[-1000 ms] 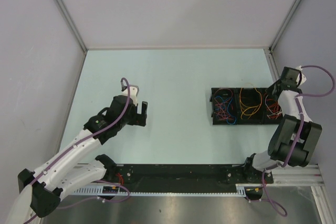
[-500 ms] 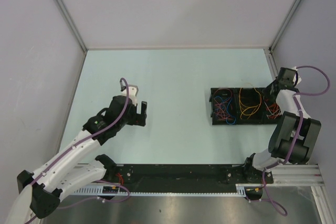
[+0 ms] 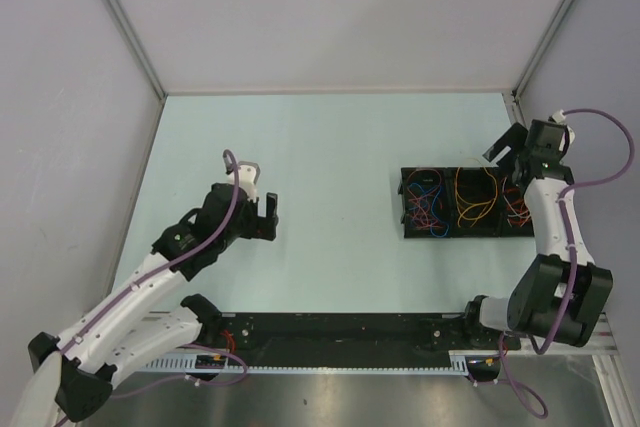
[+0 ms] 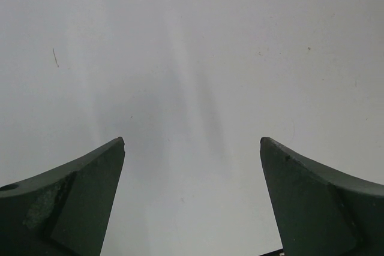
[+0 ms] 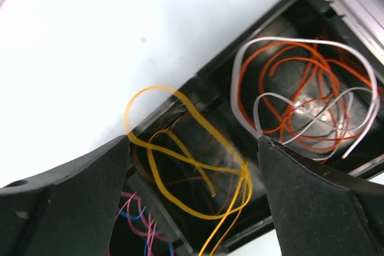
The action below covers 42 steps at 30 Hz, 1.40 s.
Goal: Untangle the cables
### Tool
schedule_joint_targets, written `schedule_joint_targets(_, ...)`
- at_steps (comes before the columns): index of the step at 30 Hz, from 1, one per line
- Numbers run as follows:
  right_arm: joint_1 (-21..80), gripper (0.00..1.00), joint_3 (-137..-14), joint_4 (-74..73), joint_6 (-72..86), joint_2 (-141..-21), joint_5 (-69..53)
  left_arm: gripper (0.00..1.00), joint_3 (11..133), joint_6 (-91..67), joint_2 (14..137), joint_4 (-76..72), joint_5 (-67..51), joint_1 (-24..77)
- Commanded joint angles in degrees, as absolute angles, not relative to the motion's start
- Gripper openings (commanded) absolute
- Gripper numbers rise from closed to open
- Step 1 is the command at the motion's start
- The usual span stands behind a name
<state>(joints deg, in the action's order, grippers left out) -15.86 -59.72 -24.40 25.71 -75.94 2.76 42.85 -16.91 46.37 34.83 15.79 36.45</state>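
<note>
**Cable Tray and Gripper Status**

The cables [image 3: 470, 197] lie inside a black three-compartment tray [image 3: 404, 209]. The tray sits on the pale table [image 3: 330, 147], right of centre in the top view.

- Left compartment: a blue-red-pink tangle [image 3: 428, 207].
- Middle compartment: yellow-orange loops [image 5: 157, 88], with one loop rising over the compartment wall.
- Right compartment: red-orange strands [image 3: 518, 205], with a white cable [image 5: 300, 39] looped across them.

The right gripper [image 3: 507, 155] is at the tray's upper right edge in the top view. Its fingers are spread wide and grip nothing. In its wrist view the middle and right compartments appear between the two fingers, and the fingers are clear of every cable.

The left gripper [image 3: 272, 219] is left of centre in the top view, well apart from the tray. Its fingers are also spread wide. In its wrist view only the table surface shows between them.
</note>
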Motion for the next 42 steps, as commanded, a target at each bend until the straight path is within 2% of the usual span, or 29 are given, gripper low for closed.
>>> schedule_joint_targets(1, -13.19, 0.93, -62.40, -26.98, 25.13, -71.90, 4.31, 1.00, 43.15, -16.87, 44.30, 34.28, 15.47, 36.04)
schedule_joint_targets(5, -7.49, 0.96, -62.67, -24.45, 26.89, -67.42, 0.80, 1.00, 42.89, -17.05, 42.98, 34.37, 14.59, 36.03)
schedule_joint_targets(9, 4.35, 0.98, -62.58, -21.27, 25.23, -64.87, 0.62, 1.00, 42.80, -16.96, 42.19, 34.01, 13.54, 36.04)
schedule_joint_targets(18, 21.95, 1.00, -62.58, -15.74, 17.58, -66.36, 2.46, 1.00, 42.63, -16.87, 41.57, 33.84, 12.66, 36.04)
schedule_joint_targets(27, 27.07, 1.00, -62.05, -13.89, 15.82, -65.48, 4.74, 1.00, 42.71, -16.88, 41.66, 33.92, 12.83, 36.04)
schedule_joint_targets(32, 28.65, 1.00, -56.18, -8.27, 17.22, -63.02, 4.48, 1.00, 42.71, -16.70, 40.96, 33.66, 12.57, 36.04)
schedule_joint_targets(35, 28.83, 1.00, -52.75, -4.58, 25.80, -60.04, 8.24, 1.00, 42.63, -16.61, 41.22, 33.66, 12.39, 36.04)
schedule_joint_targets(36, 28.83, 1.00, -52.04, -4.14, 29.41, -58.72, 13.74, 1.00, 42.63, -16.61, 41.22, 33.66, 12.31, 36.04)
schedule_joint_targets(38, 28.48, 1.00, -49.76, -4.57, 36.99, -57.75, 17.13, 1.00, 42.80, -16.52, 41.48, 33.75, 12.30, 36.04)
schedule_joint_targets(40, 26.90, 1.00, -48.52, -1.15, 27.75, -57.30, 7.59, 1.00, 42.80, -16.52, 41.40, 33.84, 12.48, 35.95)
schedule_joint_targets(42, 26.63, 1.00, -48.08, -1.75, 28.55, -57.57, 7.63, 1.00, 42.80, -16.61, 41.22, 33.75, 12.57, 36.04)
